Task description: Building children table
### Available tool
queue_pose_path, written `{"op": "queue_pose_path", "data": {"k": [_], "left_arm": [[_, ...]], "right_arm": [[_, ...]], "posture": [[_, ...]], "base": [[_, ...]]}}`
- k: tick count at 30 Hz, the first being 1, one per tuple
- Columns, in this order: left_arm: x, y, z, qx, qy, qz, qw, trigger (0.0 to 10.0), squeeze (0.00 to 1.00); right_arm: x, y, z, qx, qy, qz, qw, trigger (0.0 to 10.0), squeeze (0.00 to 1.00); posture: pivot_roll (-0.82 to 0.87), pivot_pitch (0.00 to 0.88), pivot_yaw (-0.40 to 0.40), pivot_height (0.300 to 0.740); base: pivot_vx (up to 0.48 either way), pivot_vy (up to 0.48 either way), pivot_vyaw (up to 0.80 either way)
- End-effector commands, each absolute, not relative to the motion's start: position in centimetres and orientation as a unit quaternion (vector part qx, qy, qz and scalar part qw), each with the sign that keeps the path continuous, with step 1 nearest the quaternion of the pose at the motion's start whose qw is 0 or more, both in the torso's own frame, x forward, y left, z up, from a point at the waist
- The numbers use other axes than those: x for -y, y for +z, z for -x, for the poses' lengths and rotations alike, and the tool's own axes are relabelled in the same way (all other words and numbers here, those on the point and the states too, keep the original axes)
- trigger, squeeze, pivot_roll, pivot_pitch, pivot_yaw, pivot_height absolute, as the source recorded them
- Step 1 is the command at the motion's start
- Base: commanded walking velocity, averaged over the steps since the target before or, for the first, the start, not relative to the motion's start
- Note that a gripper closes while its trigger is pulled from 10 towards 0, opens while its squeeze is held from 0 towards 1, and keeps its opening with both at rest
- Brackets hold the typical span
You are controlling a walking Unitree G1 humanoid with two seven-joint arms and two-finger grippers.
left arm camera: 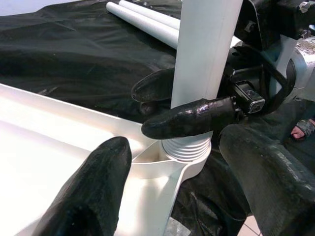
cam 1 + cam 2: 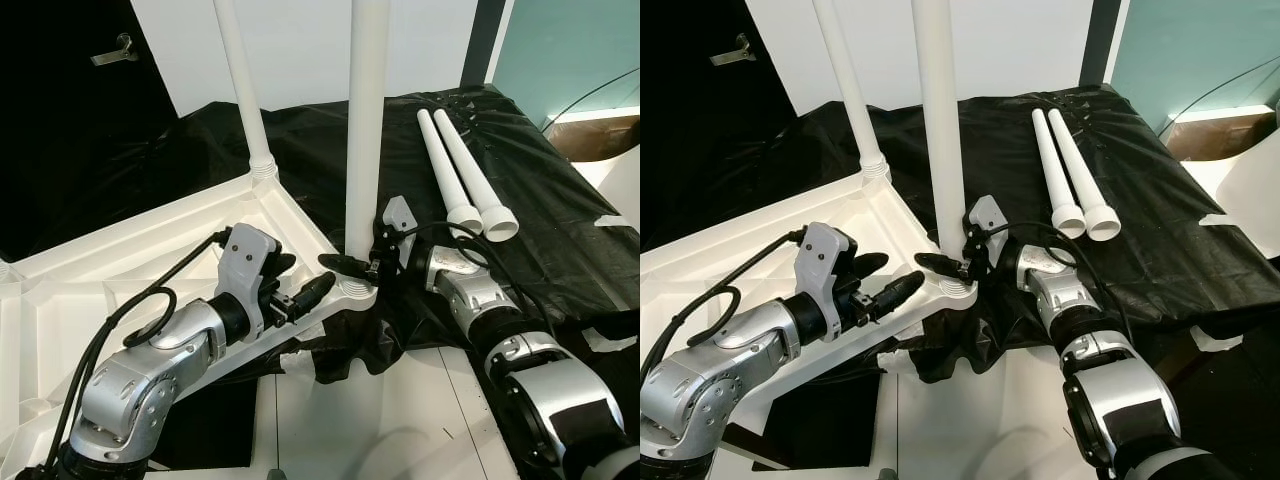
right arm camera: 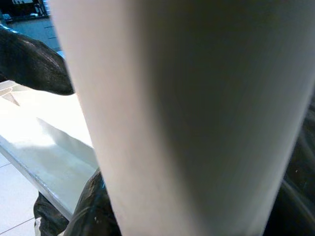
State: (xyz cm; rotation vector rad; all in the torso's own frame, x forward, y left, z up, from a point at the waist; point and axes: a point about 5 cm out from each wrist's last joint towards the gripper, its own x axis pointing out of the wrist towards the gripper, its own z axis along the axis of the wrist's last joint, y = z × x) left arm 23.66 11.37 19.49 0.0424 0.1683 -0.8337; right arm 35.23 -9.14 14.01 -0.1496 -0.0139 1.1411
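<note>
A white plastic tabletop (image 2: 130, 260) lies upside down, ribbed underneath, on glossy black sheeting (image 2: 540, 190). Two smooth white tubular legs stand upright in its corner sockets: the near leg (image 2: 365, 130) and the far leg (image 2: 242, 90). The right gripper (image 2: 350, 264) reaches in level from the right, its black fingers clamped around the near leg just above its threaded base. The left gripper (image 2: 300, 285) points at that corner, fingers apart, holding nothing. Two spare legs (image 2: 462, 180) lie side by side on the sheeting.
</note>
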Motion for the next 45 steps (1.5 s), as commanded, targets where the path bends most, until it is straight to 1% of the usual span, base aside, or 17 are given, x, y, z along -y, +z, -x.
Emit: {"op": "queue_pose_path", "data": {"k": [1, 2, 3, 5, 8, 10, 12, 16, 17, 18, 19, 23, 27, 32, 38, 39, 45], "left_arm": [[-11.4, 19.9, -23.5, -0.077, -0.417, -0.022, 0.905, 10.0, 0.00], [-11.4, 19.9, -23.5, -0.077, -0.417, -0.022, 0.905, 10.0, 0.00], [-11.4, 19.9, -23.5, -0.077, -0.417, -0.022, 0.905, 10.0, 0.00], [-11.3, 19.8, -23.4, -0.077, -0.417, -0.021, 0.906, 10.0, 0.00], [-11.3, 19.8, -23.3, -0.077, -0.416, -0.020, 0.906, 10.0, 0.00], [-11.2, 19.7, -23.2, -0.076, -0.416, -0.018, 0.906, 10.0, 0.00], [-11.2, 19.7, -23.2, -0.076, -0.416, -0.018, 0.906, 10.0, 0.00], [-10.7, 19.7, -23.3, -0.073, -0.419, -0.014, 0.905, 10.0, 0.00], [-10.7, 19.7, -23.3, -0.073, -0.419, -0.014, 0.905, 10.0, 0.00], [-10.5, 19.6, -23.3, -0.072, -0.419, -0.014, 0.905, 10.0, 0.00], [-10.5, 19.6, -23.3, -0.072, -0.419, -0.014, 0.905, 10.0, 0.00], [-10.4, 19.6, -23.4, -0.069, -0.418, -0.011, 0.906, 10.0, 0.00], [-10.0, 19.4, -23.5, -0.068, -0.417, -0.007, 0.906, 10.0, 0.00], [-9.8, 19.3, -23.6, -0.066, -0.414, -0.004, 0.908, 10.0, 0.00], [-9.8, 19.3, -23.7, -0.061, -0.402, -0.001, 0.914, 10.0, 0.00], [-9.8, 19.3, -23.8, -0.059, -0.396, -0.003, 0.916, 10.0, 0.00], [-10.3, 19.2, -24.1, -0.053, -0.371, -0.022, 0.927, 10.0, 0.00]], "right_arm": [[10.1, 10.3, -34.3, -0.086, 0.516, 0.065, 0.850, 10.0, 0.00], [10.1, 10.3, -34.3, -0.086, 0.516, 0.065, 0.850, 10.0, 0.00], [10.0, 10.4, -34.5, -0.084, 0.502, 0.063, 0.858, 10.0, 0.00], [9.5, 10.5, -35.1, -0.074, 0.443, 0.080, 0.890, 10.0, 0.00], [9.2, 10.6, -35.2, -0.067, 0.416, 0.083, 0.903, 10.0, 0.00], [8.4, 10.6, -35.3, -0.059, 0.363, 0.067, 0.927, 10.0, 0.00], [8.4, 10.6, -35.3, -0.059, 0.363, 0.067, 0.927, 10.0, 0.00], [6.0, 10.9, -35.0, -0.036, 0.262, -0.001, 0.964, 10.0, 0.00], [6.0, 10.9, -35.0, -0.036, 0.262, -0.001, 0.964, 10.0, 0.00], [5.4, 11.0, -34.9, -0.033, 0.217, -0.019, 0.975, 10.0, 0.00], [5.4, 11.0, -34.9, -0.033, 0.217, -0.019, 0.975, 10.0, 0.00], [4.8, 11.4, -35.0, -0.026, 0.147, -0.036, 0.988, 10.0, 0.00], [4.0, 11.7, -34.9, -0.030, 0.148, -0.051, 0.987, 10.0, 0.00], [4.3, 12.1, -34.8, -0.015, 0.130, -0.030, 0.991, 10.0, 0.00], [4.5, 12.4, -34.6, 0.000, 0.145, -0.046, 0.988, 10.0, 0.00], [4.7, 12.6, -34.6, 0.012, 0.161, -0.051, 0.986, 10.0, 1.00], [7.1, 13.8, -35.1, 0.055, 0.211, -0.032, 0.975, 10.0, 1.00]], "posture": [[0.11, 0.036, 0.071, 0.740], [0.11, 0.036, 0.071, 0.740], [0.11, 0.036, 0.071, 0.740], [0.11, 0.034, 0.060, 0.740], [0.11, 0.030, 0.052, 0.740], [0.11, 0.028, 0.044, 0.740], [0.11, 0.028, 0.044, 0.740], [0.11, 0.018, 0.030, 0.740], [0.11, 0.018, 0.030, 0.740], [0.11, 0.013, 0.024, 0.740], [0.11, 0.013, 0.024, 0.740], [0.11, 0.010, 0.017, 0.740], [0.10, 0.004, 0.007, 0.740], [0.10, 0.001, -0.002, 0.740], [0.10, 0.002, -0.007, 0.740], [0.10, 0.004, -0.009, 0.740], [0.10, 0.015, -0.012, 0.740]], "base": [[0.000, 0.000, 0.00], [0.000, 0.000, 0.00], [0.000, 0.000, 0.00], [0.000, 0.000, 0.00], [0.000, 0.000, 0.00], [0.000, 0.000, 0.00], [0.000, 0.000, 0.00], [0.000, 0.000, 0.00], [0.000, 0.000, 0.00], [0.000, 0.000, 0.00], [0.000, 0.000, 0.00], [0.000, 0.000, 0.00], [0.000, 0.000, 0.00], [0.000, 0.000, 0.00], [0.000, 0.000, 0.00], [0.000, 0.000, 0.00], [0.000, 0.000, 0.00]]}}
